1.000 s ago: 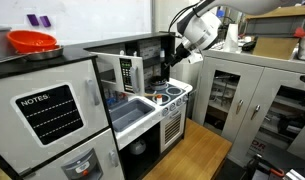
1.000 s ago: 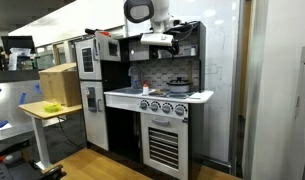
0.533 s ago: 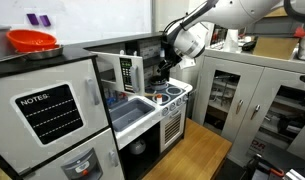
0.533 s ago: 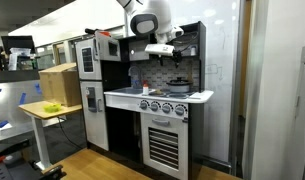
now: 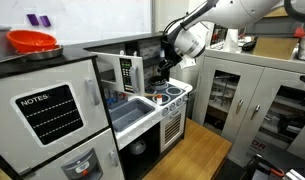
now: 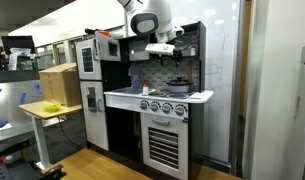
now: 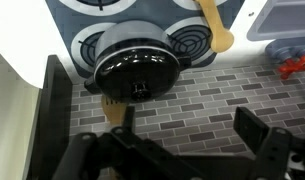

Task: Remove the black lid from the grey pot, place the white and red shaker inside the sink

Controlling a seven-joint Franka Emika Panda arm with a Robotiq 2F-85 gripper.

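The black lid (image 7: 140, 65) sits on the grey pot (image 7: 142, 28), which stands on a stove burner of the toy kitchen. My gripper (image 7: 157, 125) is open and empty. It hovers over the brick back wall, above the pot and to one side of it. In both exterior views the gripper (image 5: 164, 66) (image 6: 162, 49) hangs above the stove. The pot also shows small in an exterior view (image 6: 178, 88). The sink (image 5: 132, 108) lies beside the stove. A small red thing (image 7: 292, 68) at the wrist view's right edge is the tap handle, not the shaker.
A wooden spoon (image 7: 214, 25) lies across a burner next to the pot. A wooden handle (image 7: 117, 112) pokes out behind the pot. A red-orange bowl (image 5: 32, 42) stands on top of the toy fridge. The microwave (image 5: 122, 72) and the upper shelf crowd the stove.
In the first half second the arm came down and in towards the stove. Since then nothing has visibly moved.
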